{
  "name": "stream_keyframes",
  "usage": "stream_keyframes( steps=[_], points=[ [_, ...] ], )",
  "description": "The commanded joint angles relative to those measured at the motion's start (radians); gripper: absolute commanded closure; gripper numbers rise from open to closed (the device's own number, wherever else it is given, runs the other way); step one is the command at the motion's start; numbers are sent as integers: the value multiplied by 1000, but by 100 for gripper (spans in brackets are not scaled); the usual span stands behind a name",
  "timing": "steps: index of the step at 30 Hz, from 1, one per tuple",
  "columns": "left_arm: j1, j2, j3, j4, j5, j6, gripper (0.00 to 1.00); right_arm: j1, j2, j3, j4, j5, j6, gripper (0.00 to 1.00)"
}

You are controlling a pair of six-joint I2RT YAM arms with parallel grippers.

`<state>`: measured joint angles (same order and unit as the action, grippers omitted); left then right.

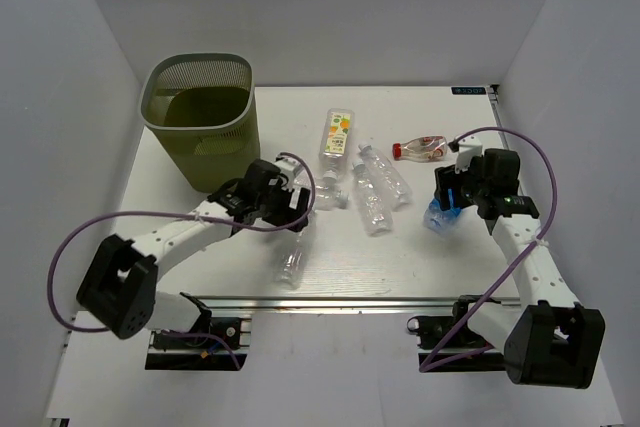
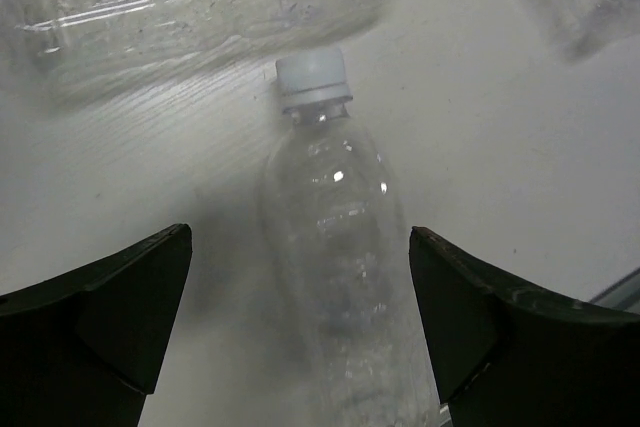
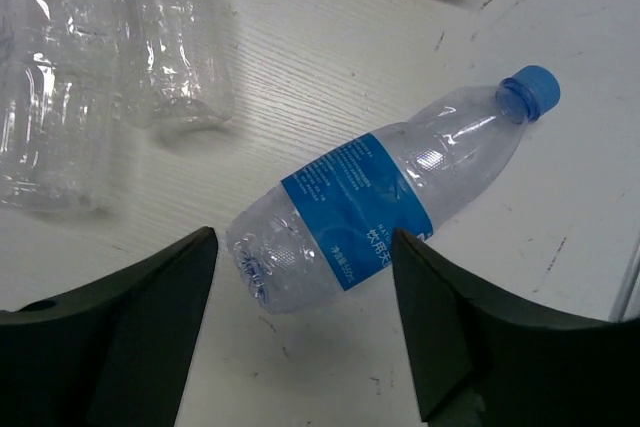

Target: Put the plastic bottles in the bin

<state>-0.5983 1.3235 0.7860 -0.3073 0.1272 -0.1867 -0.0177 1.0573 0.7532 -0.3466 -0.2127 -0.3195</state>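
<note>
Left wrist: left gripper (image 2: 298,239) jaws spread either side of clear white-capped plastic bottle (image 2: 330,247) on desk (image 2: 500,127). Right gripper (image 3: 303,242) jaws spread over clear blue-labelled, blue-capped bottle (image 3: 390,197).

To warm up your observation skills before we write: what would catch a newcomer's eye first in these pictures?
The olive-green mesh bin at the far left of the white table stands out, with clear plastic bottles scattered to its right. Each open claw hangs over one lying bottle: the left claw over a white-capped bottle, the right claw over a blue-labelled bottle.
</note>
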Motion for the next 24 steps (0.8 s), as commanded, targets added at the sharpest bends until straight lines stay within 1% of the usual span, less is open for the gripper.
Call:
stream_keyframes(
  steps=[1,2,3,5,6,8,9,10,11,12,13,14,15,16,17,18,19,20,21,22,23,24],
  points=[
    [-49,86,81,-3,-90,-45,1,-8,0,17,-6,-16,23,22],
    [-61,115,106,-13,-81,-56,1,-8,15,35,-8,-11,26,20],
    [-72,141,120,-24,-81,-56,1,-8,20,40,-11,-11,30,15],
    [-107,216,149,-41,-104,-77,1,-13,41,69,-17,-7,37,15],
    [-116,239,160,-74,-127,-89,3,-14,46,75,-23,-4,40,15],
    [-139,284,170,-84,-159,-100,13,-18,67,100,-29,-5,46,25],
    [-139,293,170,-95,-159,-111,22,-18,85,116,-32,-4,53,31],
    [-152,293,170,-95,-159,-111,27,-21,107,132,-34,-1,72,40],
    [-162,293,170,-95,-169,-111,32,-22,131,150,-35,21,85,43],
    [-163,293,170,-95,-169,-111,45,-27,156,175,-40,29,100,43],
    [-172,293,183,-105,-179,-111,51,-28,171,187,-48,38,115,43],
    [-172,293,193,-105,-179,-111,56,-42,187,199,-54,64,185,43],
    [-182,272,205,-139,-179,-111,60,-48,235,249,-60,87,212,37],
    [-192,257,244,-156,-179,-99,66,-60,253,267,-92,94,283,25],
    [-192,237,269,-167,-167,-88,68,-68,274,287,-110,87,304,22],
    [-192,214,327,-180,-158,-79,68,-74,335,345,-126,37,313,18],
    [-202,166,361,-181,-143,-68,70,-80,355,354,-173,18,338,14],
    [-202,146,398,-181,-143,-47,70,-85,386,374,-180,6,361,14],
    [-202,129,480,-194,-158,-34,70,-87,414,383,-186,-26,379,16],
    [-202,120,530,-213,-170,-19,70,-87,421,390,-183,-22,382,18],
    [-184,120,579,-229,-214,-10,70,-87,437,388,-177,-8,410,22],
    [-175,120,678,-242,-228,9,70,-87,447,391,-175,5,418,22]
  ],
)
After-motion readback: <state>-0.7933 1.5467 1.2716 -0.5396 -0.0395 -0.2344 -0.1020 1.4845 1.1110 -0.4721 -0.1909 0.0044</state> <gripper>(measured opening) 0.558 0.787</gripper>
